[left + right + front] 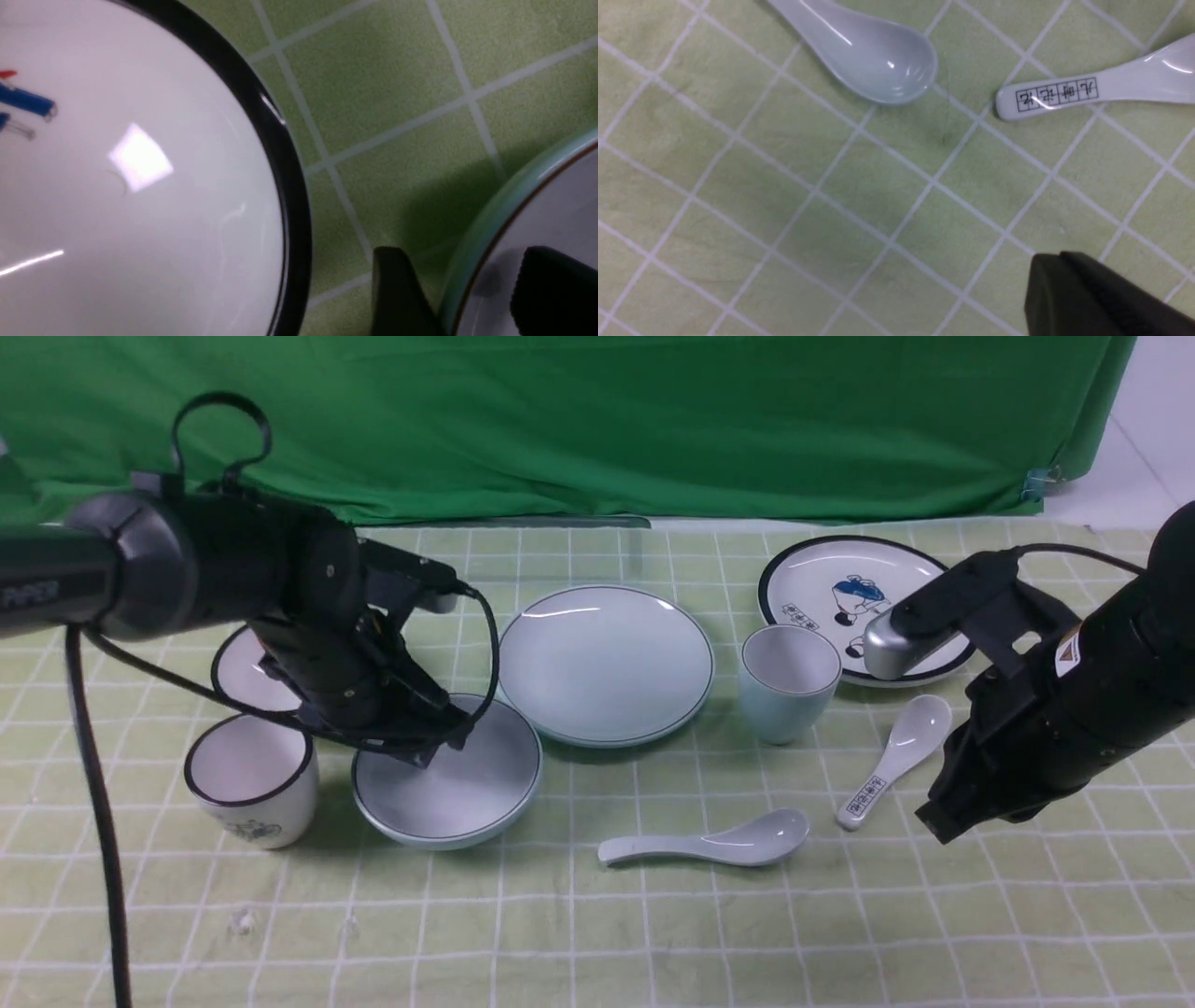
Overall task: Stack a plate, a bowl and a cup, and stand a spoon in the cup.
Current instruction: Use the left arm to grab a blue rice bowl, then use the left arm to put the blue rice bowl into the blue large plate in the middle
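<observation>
A green backdrop (597, 420) is hung behind a table covered by a pale green cloth (597, 933) ruled with white grid lines; a strip of white wall is seen at the far right. The plate (605, 663) is laid bare near the middle of the cloth, toward the back. The bowl (467, 793) is set on the cloth just in front of it, to the left. The cup (789, 679) is stood upright just right of the plate. The spoon (709, 845) is laid flat nearer the front, between bowl and cup. A black-rimmed cup (250, 779) is placed left of the bowl. A black-rimmed bowl (241, 677) is partly hidden behind the left arm. A cartoon plate (840, 583) is seen at the back right, and a marked spoon (892, 761) lies beside the cup.

The left gripper (434, 742) is lowered over the back-left rim of the bowl. Its fingers (397, 289) are parted: one is seen outside the rim and the other inside, with a gap left on the inner side, so the bowl is not clamped.

The right gripper (943, 821) is held above bare cloth to the right of the marked spoon, jaws closed together, with nothing gripped.
</observation>
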